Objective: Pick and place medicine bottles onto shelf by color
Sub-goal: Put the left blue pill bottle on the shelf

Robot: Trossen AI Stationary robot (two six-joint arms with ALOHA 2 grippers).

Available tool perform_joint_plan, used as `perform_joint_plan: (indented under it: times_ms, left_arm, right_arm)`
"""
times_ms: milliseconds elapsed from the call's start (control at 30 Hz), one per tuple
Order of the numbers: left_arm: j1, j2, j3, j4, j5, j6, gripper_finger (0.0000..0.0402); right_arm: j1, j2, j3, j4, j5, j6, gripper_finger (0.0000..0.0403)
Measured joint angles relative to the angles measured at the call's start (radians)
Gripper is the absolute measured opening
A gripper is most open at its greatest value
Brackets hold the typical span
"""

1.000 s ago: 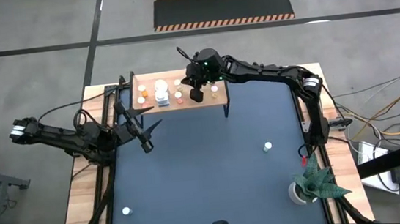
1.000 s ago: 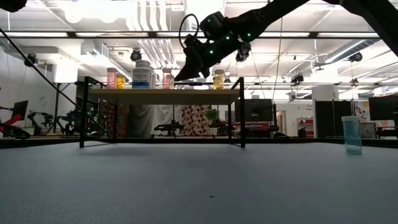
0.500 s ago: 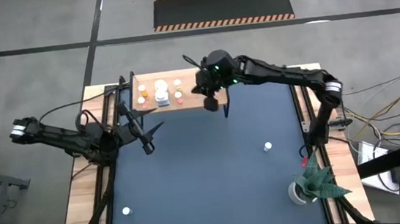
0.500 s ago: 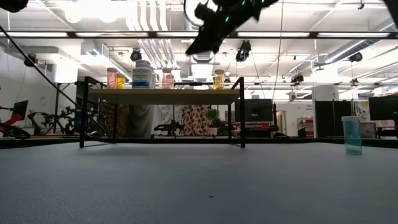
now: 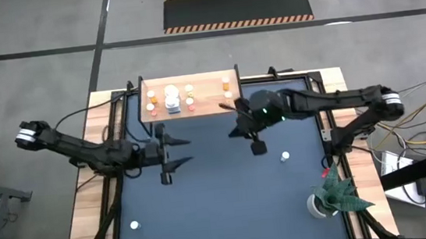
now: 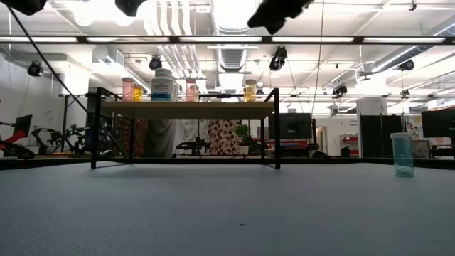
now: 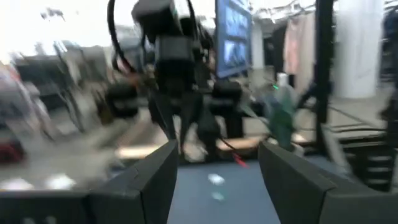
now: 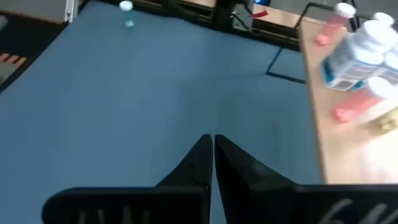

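Note:
The shelf (image 5: 189, 98) stands at the mat's far edge with several medicine bottles (image 5: 172, 100) upright on it; they also show in the low view (image 6: 163, 85) and the right wrist view (image 8: 357, 46). One bottle (image 5: 285, 156) stands on the mat at the right and another (image 5: 135, 225) at the near left. My right gripper (image 5: 257, 146) hangs shut and empty over the mat, near of the shelf's right end; its fingers show closed in its wrist view (image 8: 212, 149). My left gripper (image 5: 176, 154) is open and empty over the mat, near of the shelf's left part.
A white pot with a green plant (image 5: 328, 196) stands at the near right corner. The wooden border (image 5: 89, 218) frames the dark mat. The greenish bottle (image 6: 402, 153) stands at the right in the low view. Both arms are high above the mat (image 6: 276, 10).
My right gripper has left the place over the shelf's top, risen, and swung toward the near and right side, out over the mat. My left gripper has gone a little toward the table's right, over the mat. The bottles on the shelf have stayed in place.

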Motion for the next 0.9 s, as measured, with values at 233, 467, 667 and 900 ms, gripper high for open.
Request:
perform_joint_plan:
  times_ms: [233,467,667,900]
  left_arm:
    - [-0.070,0.072,0.103,-0.408,0.004,-0.539,0.0203]
    - [-0.168,0.240,0.309,-1.112,0.128,-1.249,0.0177]
    - [-0.258,0.435,0.457,-1.473,0.467,-1.627,0.0153]
    - [-0.348,0.556,0.604,-1.654,0.643,-1.786,0.0146]
  right_arm:
    - [0.068,-0.120,-0.232,0.191,0.064,-0.003,0.0009]
    - [0.076,-0.180,-0.368,0.302,0.064,-0.014,0.0009]
    - [0.076,-0.184,-0.426,0.368,0.063,-0.027,0.0009]
    - [0.076,-0.184,-0.454,0.395,0.061,-0.044,0.0009]
